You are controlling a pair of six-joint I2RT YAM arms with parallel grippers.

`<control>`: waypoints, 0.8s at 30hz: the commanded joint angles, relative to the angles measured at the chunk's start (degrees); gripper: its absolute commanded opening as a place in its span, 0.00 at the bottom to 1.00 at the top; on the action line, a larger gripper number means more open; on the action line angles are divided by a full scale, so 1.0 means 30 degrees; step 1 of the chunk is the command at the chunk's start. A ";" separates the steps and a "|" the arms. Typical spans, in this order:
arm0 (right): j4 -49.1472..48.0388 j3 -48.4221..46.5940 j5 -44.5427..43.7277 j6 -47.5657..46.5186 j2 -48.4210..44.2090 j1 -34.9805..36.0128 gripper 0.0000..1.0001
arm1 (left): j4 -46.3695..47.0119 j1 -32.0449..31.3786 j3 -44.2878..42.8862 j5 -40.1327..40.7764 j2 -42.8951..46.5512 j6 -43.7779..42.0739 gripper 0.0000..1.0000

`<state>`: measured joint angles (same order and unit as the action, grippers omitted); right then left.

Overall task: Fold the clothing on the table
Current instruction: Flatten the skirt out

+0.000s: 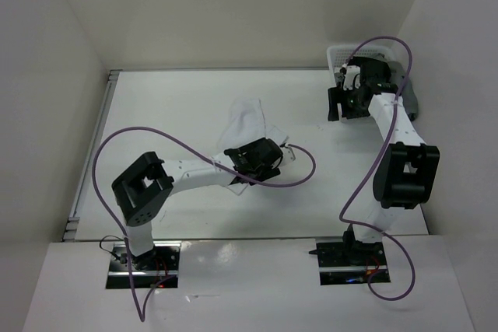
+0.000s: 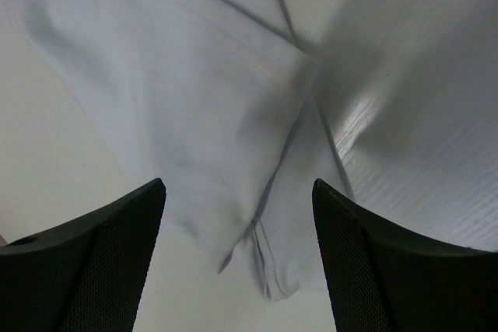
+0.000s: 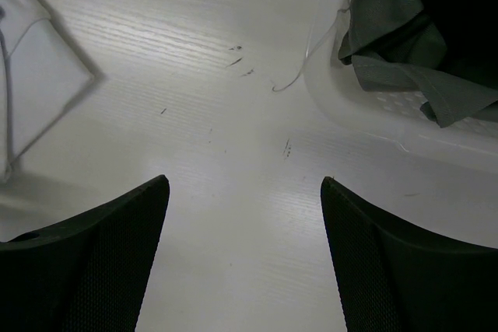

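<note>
- The clothing (image 1: 247, 120) sits near the middle of the table (image 1: 171, 114), partly under the left arm's wrist, and it's no tidy rectangle.
- From above it reads as a rumpled, roughly triangular bunch, one flap pointing toward the far wall and a corner poking out toward the right.
- Up close in the left wrist view, it's plain white, thin fabric in overlapping layers, with a stitched hem running down to a narrow tail and soft creases across the top flap.
- My read on progress: some layers already overlap, but the edges don't line up, so no clean fold is made; squaring it up and the folding proper look like they're all left to do.
- The left gripper (image 2: 237, 186) hangs right over the cloth, jaws spread wide, the hem below the gap, nothing pinched.
- The right gripper (image 3: 244, 182) is well off to the right, beside the white basket (image 3: 373, 110) holding the dark grey garment (image 3: 397, 29).
- Its jaws are wide apart too, with bare tabletop beneath and nothing held; just a corner of the white cloth peeks in at the left edge of its view.
</note>
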<state>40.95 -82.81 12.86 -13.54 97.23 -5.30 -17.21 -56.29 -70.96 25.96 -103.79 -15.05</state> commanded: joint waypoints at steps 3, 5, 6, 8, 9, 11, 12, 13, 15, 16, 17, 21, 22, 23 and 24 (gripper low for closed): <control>-0.0818 0.0121 0.0458 0.0031 -0.0652 -0.0108 0.83 | 0.1868 -0.0160 0.0508 0.0753 -0.0590 0.0710 0.82; -0.0818 0.0121 0.0458 0.0031 -0.0652 -0.0108 0.83 | 0.2044 -0.0162 0.0508 0.0956 -0.0793 0.0710 0.82; -0.0644 -0.0053 0.0458 0.0031 -0.0652 -0.0108 0.83 | 0.2220 -0.0162 0.0508 0.0958 -0.0795 0.0710 0.82; -0.0642 -0.0055 0.0458 0.0031 -0.0652 -0.0108 0.83 | 0.2222 -0.0162 0.0334 0.0958 -0.1029 0.0710 0.82; -0.0642 -0.0229 0.0458 0.0031 -0.0652 -0.0108 0.83 | 0.2222 -0.0336 0.0333 0.0958 -0.1232 0.0710 0.82; -0.0642 -0.0230 0.0458 0.0031 -0.0652 -0.0108 0.83 | 0.2396 -0.0337 0.0333 0.0958 -0.1408 0.0710 0.82; -0.0642 -0.0230 0.0458 0.0031 -0.0652 -0.0108 0.83 | 0.2398 -0.0337 0.0333 0.0958 -0.1410 0.0710 0.82; -0.0642 -0.0230 0.0458 0.0031 -0.0652 -0.0108 0.83 | 0.2398 -0.0337 0.0333 0.0958 -0.1642 0.0710 0.82; -0.0468 -0.0230 0.0458 0.0031 -0.0652 -0.0108 0.83 | 0.2572 -0.0513 0.0157 0.0958 -0.1644 0.0710 0.82; -0.0466 -0.0230 0.0458 0.0031 -0.0652 -0.0108 0.83 | 0.2573 -0.0513 0.0157 0.0958 -0.1847 0.0710 0.82; -0.0466 -0.0230 0.0458 0.0031 -0.0652 -0.0108 0.83 | 0.2573 -0.0513 0.0157 0.0958 -0.1849 0.0710 0.82; -0.0466 -0.0230 0.0634 0.0031 -0.0652 -0.0108 0.83 | 0.3187 -0.0513 0.0157 0.1161 -0.2023 0.0184 0.79; -0.0466 -0.0230 0.0634 0.0031 -0.0652 -0.0108 0.83 | 0.3189 -0.0513 0.0157 0.1163 -0.2025 0.0182 0.77; -0.0466 -0.0230 0.0837 0.0031 -0.0652 -0.0108 0.83 | 0.3189 -0.0513 0.0157 0.1163 -0.2025 -0.0050 0.75; -0.0466 -0.0230 0.0839 0.0031 -0.0652 -0.0108 0.83 | 0.3189 -0.0513 0.0157 0.1366 -0.2025 -0.0052 0.68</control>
<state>40.71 -82.81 14.13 -13.52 97.23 -5.30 -10.04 -57.58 -69.63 28.56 -109.40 -14.96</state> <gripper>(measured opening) 0.829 0.703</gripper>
